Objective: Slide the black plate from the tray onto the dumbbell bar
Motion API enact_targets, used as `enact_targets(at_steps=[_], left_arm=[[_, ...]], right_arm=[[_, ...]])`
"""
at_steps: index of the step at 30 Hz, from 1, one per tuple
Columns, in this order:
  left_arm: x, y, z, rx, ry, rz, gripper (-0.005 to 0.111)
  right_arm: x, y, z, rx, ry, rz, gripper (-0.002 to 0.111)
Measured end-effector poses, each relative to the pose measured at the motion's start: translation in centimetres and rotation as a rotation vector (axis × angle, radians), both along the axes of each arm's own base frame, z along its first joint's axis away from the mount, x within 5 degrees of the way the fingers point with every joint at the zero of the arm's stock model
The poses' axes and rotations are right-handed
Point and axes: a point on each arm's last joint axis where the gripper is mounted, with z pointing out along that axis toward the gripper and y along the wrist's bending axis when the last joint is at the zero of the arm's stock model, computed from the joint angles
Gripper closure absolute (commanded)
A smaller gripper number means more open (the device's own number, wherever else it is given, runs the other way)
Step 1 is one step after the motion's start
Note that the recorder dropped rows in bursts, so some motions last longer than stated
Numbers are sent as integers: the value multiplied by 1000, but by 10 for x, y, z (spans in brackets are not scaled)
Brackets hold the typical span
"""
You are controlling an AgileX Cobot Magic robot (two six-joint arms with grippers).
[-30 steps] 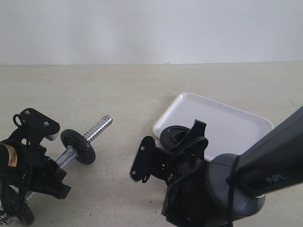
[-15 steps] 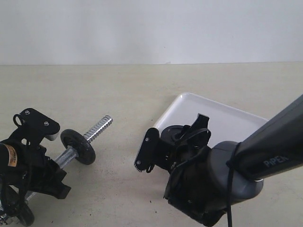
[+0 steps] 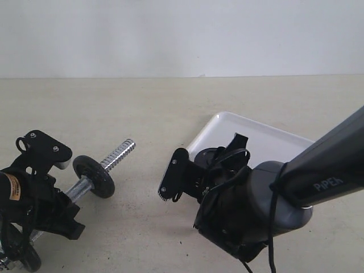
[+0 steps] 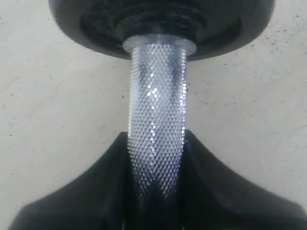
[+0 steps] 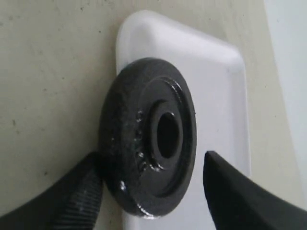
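r hand (image 5: 151, 163) agape round black plate (image 5: 125, 122) — l hand (image 4: 156, 139) clamps dumbbell bar (image 4: 157, 86)

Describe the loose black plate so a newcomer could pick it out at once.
Find the white glossy rectangular tray on the right of the exterior view. At its corner nearest the chrome dumbbell bar, between the fingers of the right gripper, lies the small round matte-black plate. Unlike the similar black disc already threaded on that bar, its central hole is empty.

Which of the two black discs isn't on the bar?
The black plate at a corner of the tray, flanked by the open right gripper. The other disc sits on the dumbbell bar.
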Motion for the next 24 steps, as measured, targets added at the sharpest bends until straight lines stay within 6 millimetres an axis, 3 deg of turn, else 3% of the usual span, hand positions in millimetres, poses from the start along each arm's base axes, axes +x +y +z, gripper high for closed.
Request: enact_targets(at_steps=[6,14,18,24], left_arm=[[0,0,0,1,0,-2,103],[0,0,0,2,-1,-3,103],[0,0,0,2,-1,-3,103],[0,0,0,3,-1,-5,103]], right_arm=[[-1,2,-3,6,29,19,80],[-3,3,-4,7,53,39,83],[-3,3,-4,-1,52,49,109],[-2,4,-4,-18,47,61,108]])
